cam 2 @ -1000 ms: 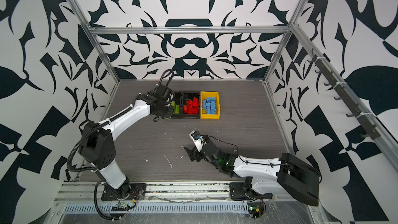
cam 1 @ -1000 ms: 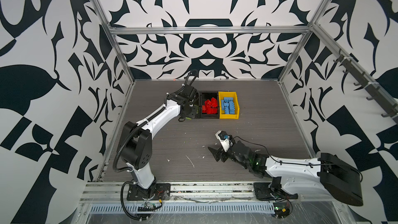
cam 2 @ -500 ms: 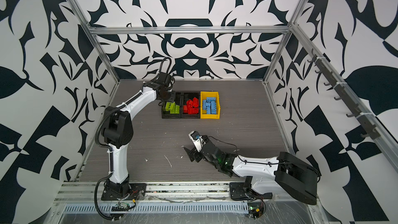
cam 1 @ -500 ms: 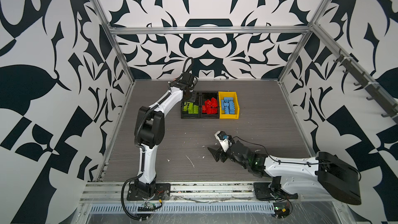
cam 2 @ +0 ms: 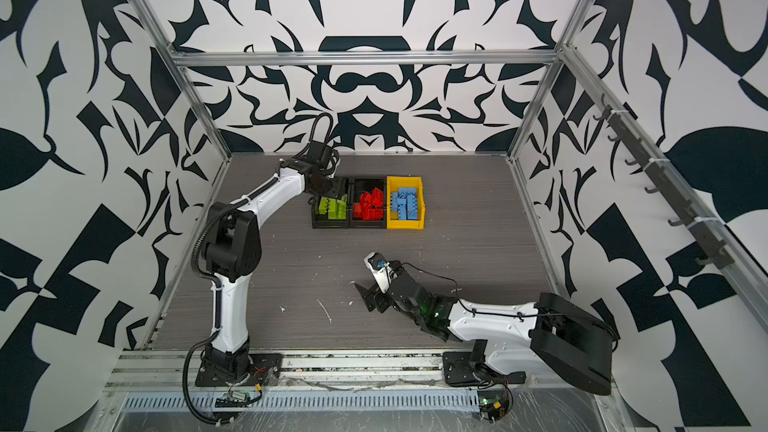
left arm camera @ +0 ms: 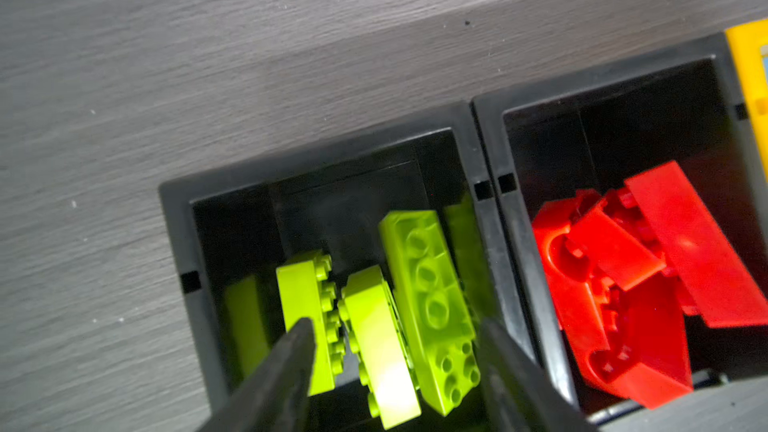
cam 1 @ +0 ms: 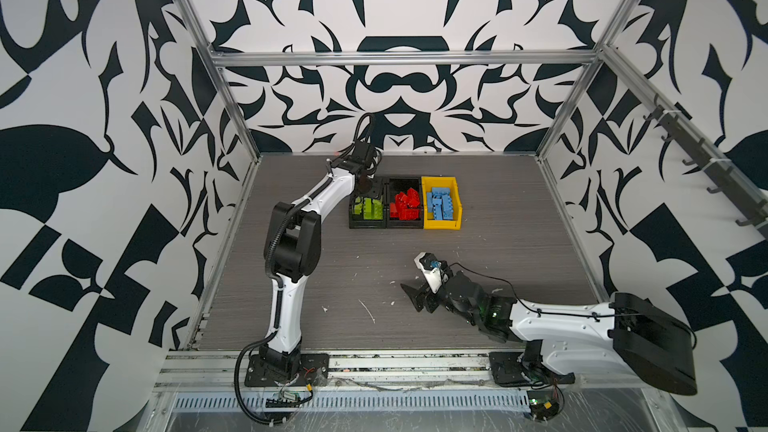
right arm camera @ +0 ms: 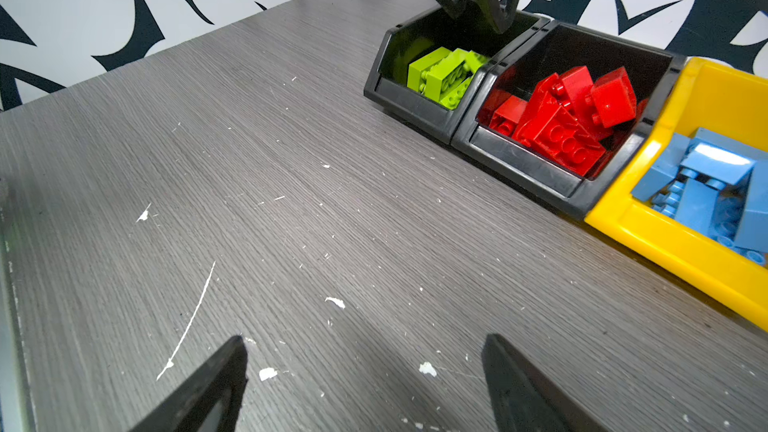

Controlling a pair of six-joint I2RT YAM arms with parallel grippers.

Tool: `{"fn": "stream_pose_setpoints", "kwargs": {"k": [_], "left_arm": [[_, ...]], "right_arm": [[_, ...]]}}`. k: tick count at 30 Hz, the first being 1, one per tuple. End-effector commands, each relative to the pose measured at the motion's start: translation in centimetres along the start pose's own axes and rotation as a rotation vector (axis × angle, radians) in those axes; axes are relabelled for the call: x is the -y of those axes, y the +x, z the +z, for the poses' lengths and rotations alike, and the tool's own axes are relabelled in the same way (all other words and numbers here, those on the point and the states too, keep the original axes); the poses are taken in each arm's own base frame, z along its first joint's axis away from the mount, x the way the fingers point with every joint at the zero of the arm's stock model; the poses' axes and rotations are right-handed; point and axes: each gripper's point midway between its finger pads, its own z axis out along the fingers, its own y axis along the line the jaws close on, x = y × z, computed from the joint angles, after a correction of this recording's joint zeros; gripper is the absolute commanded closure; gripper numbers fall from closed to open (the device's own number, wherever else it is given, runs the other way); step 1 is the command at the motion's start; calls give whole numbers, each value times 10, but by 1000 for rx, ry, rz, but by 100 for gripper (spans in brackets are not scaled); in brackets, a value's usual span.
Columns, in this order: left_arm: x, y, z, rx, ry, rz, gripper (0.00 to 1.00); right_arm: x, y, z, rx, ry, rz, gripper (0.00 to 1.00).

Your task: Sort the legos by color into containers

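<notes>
Lime green legos (left arm camera: 428, 305) lie in the left black container (cam 1: 368, 225), red legos (cam 1: 405, 205) in the black container (cam 1: 405, 225) joined to it, and light blue legos (cam 1: 439, 203) in the yellow container (cam 1: 442, 224). My left gripper (left arm camera: 397, 330) hangs over the green legos (cam 1: 368, 209) with its jaws open; the bricks sit below the gap and neither finger touches them. It also shows in both top views (cam 2: 332, 193). My right gripper (right arm camera: 365, 342) is open and low over bare table near the front, holding nothing (cam 1: 413, 297).
The three containers stand in a row at the back middle of the grey wood-grain table (cam 1: 498, 243). White scuffs and chips (right arm camera: 187, 322) mark the table in front of my right gripper. Patterned walls and metal posts (cam 1: 232, 114) enclose the table.
My left arm has lifted its elbow and swung the gripper to the far end of the left black container, and its jaws have opened. The right arm has stayed where it was.
</notes>
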Motion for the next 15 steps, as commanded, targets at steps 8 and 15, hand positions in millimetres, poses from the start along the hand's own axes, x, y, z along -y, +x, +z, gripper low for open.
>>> {"fn": "stream_pose_setpoints", "kwargs": {"k": [8, 15], "left_arm": [[-29, 2, -77, 249, -132, -21, 16], [-67, 49, -135, 545, -314, -37, 0]], "right_arm": [[43, -39, -23, 137, 244, -24, 7], [125, -62, -70, 233, 582, 35, 4]]}}
